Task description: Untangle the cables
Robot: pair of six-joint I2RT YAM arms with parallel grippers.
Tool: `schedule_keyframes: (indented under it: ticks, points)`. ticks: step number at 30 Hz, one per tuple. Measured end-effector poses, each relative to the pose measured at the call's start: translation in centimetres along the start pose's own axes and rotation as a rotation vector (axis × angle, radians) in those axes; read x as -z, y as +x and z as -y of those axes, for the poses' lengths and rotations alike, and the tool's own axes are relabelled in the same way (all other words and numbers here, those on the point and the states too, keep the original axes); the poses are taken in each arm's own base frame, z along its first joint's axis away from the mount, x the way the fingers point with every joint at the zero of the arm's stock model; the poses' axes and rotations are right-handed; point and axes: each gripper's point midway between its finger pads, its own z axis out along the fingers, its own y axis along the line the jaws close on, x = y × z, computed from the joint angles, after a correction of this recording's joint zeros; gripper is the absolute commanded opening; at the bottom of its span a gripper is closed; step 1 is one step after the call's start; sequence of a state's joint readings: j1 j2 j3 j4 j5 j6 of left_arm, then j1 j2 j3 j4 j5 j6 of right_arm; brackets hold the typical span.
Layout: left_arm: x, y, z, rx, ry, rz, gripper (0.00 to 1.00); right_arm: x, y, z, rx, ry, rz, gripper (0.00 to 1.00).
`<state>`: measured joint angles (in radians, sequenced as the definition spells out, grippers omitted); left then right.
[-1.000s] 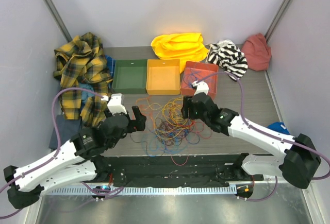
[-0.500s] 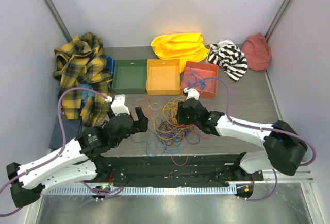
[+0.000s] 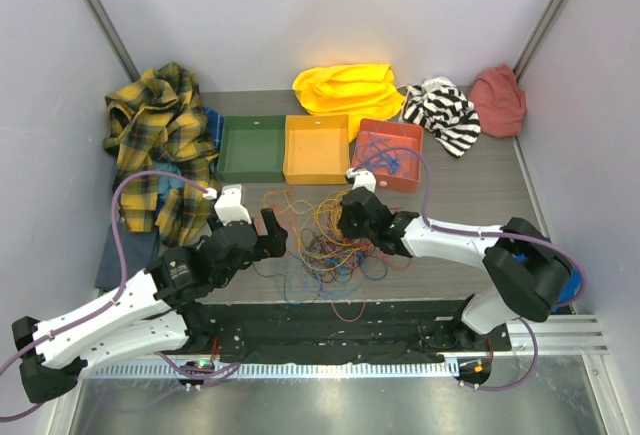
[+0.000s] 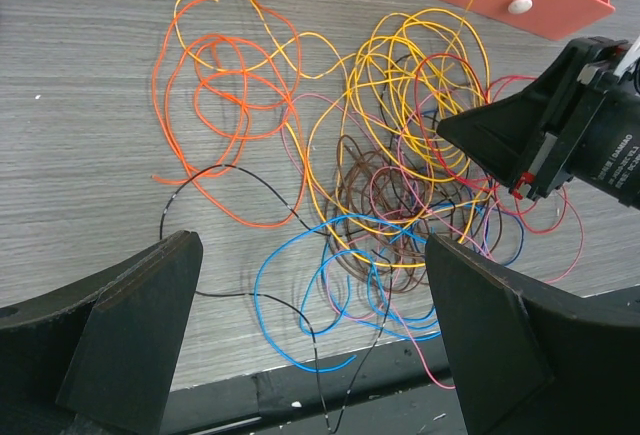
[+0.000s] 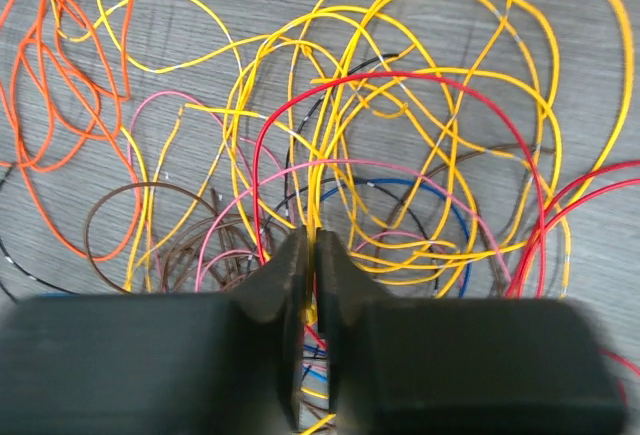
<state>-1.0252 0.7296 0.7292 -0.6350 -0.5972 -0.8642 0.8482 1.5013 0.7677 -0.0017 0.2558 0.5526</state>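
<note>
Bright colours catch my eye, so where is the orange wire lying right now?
In the top view the orange wire lies at the left of the tangle, just below the middle tray, near the left gripper.

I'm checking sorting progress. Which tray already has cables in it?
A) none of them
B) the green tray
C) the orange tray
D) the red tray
D: some cables, blue ones, lie inside the red tray, as the top view shows.
</note>
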Motion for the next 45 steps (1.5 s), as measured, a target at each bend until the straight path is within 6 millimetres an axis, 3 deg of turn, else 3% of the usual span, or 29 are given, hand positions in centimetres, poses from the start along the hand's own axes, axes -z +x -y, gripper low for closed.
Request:
schedule_keyframes:
  ticks: [5, 8, 10, 12, 14, 17, 19, 23, 26, 30, 38, 45]
  points:
    - [0.0, 0.1, -0.1, -0.002, -0.002, -0.001, 1.0, 0.6, -0.5, 0.1, 0.0, 0.008, 0.01, 0.01]
    - [0.0, 0.1, -0.1, -0.001, 0.0, 0.001, 1.0, 3.5, -2.6, -0.9, 0.012, -0.016, 0.057, 0.01]
    - [0.0, 0.0, -0.1, -0.002, 0.002, 0.002, 1.0, 6.4, -5.7, -2.8, 0.027, -0.065, 0.128, 0.01]
    - [0.0, 0.0, -0.1, -0.003, 0.003, 0.004, 1.0, 10.4, -10.4, -6.0, 0.036, -0.145, 0.235, 0.01]
    - [0.0, -0.2, 0.1, 0.002, 0.008, 0.012, 1.0, 16.0, -16.4, -9.6, 0.037, -0.244, 0.372, 0.01]
    - [0.1, -0.5, 0.3, 0.011, 0.018, 0.023, 1.0, 22.9, -22.2, -12.6, 0.023, -0.354, 0.52, 0.01]
    - [0.2, -0.8, 0.4, 0.018, 0.026, 0.034, 1.0, 26.7, -24.8, -13.6, 0.016, -0.406, 0.587, 0.01]
    - [0.6, -1.8, 0.5, 0.042, 0.04, 0.073, 1.0, 31.1, -26.9, -14.7, 0.023, -0.466, 0.642, 0.01]
    - [1.2, -3.0, 0.7, 0.077, 0.072, 0.123, 1.0, 31.9, -27.0, -15.0, 0.03, -0.484, 0.644, 0.01]
    - [1.5, -3.6, 1.3, 0.115, 0.165, 0.204, 1.0, 30.8, -26.0, -15.2, 0.046, -0.481, 0.609, 0.01]
    - [-0.5, -1.8, 5.5, 0.076, 0.413, 0.269, 1.0, 29.2, -24.4, -16.0, 0.041, -0.508, 0.541, 0.01]
    - [-0.8, -3.5, 9.1, 0.042, 0.531, 0.353, 0.98, 29.5, -24.1, -16.6, 0.019, -0.544, 0.522, 0.01]
